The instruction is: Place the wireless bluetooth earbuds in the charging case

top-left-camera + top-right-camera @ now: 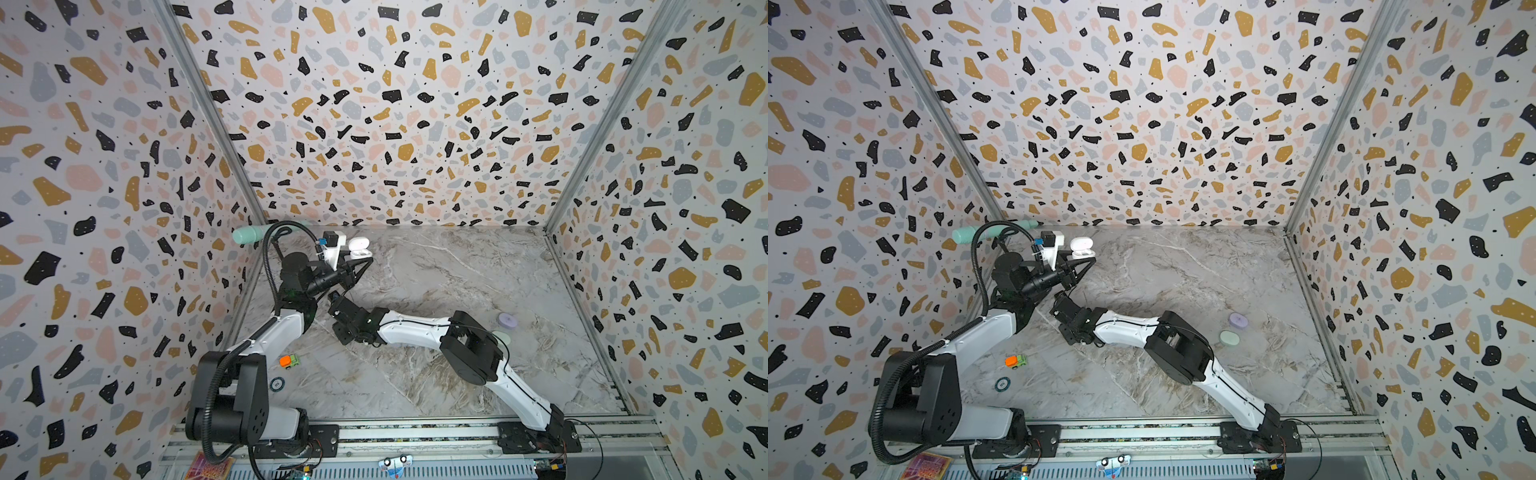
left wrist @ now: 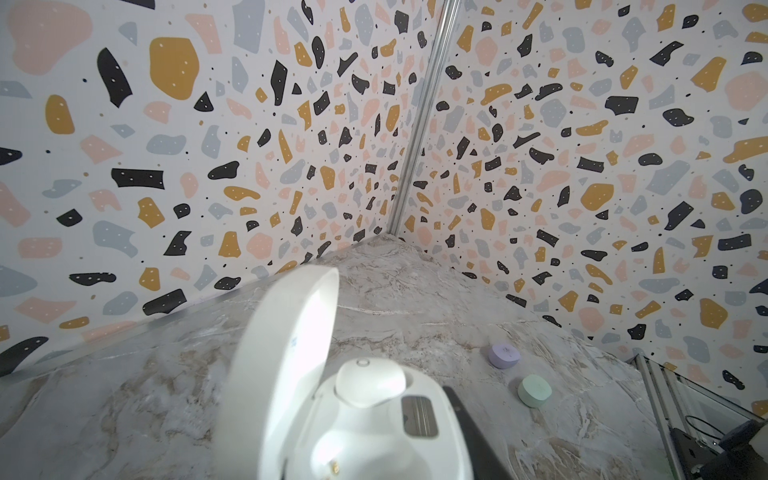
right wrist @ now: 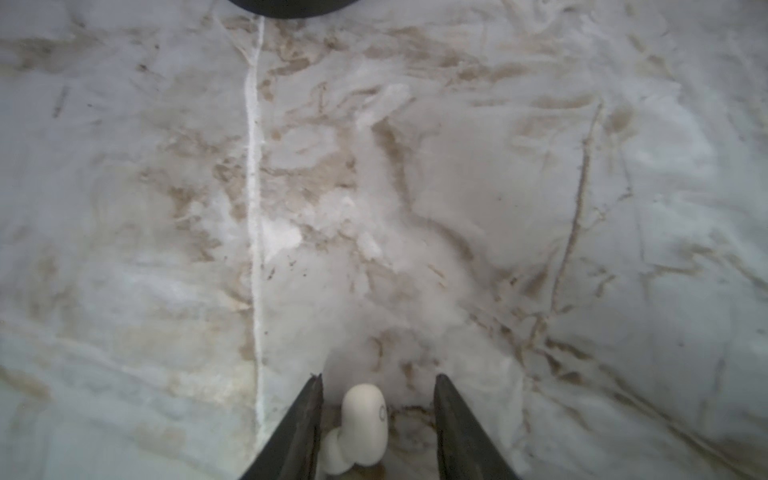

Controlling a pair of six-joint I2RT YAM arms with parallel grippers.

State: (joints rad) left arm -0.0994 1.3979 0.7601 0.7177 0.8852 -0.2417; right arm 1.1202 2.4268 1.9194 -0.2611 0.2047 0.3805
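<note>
Terrazzo-print walls [image 1: 395,104] enclose a marbled tabletop [image 1: 436,270]. Toward 11 o'clock of it in both top views, the left gripper [image 1: 362,261] is clamped on the open white charging case [image 1: 359,248], lid raised. Near 9 o'clock the right gripper [image 3: 379,378] points down, jaws parted. At 3 o'clock a lavender case [image 1: 507,320] and a mint case [image 1: 1229,338] lie closed, just apart. 1 white earbud [image 2: 370,384] sits in the charging case; a cream earbud [image 3: 365,419] lies on the marble between the right jaws, clear of 1 finger.
</note>
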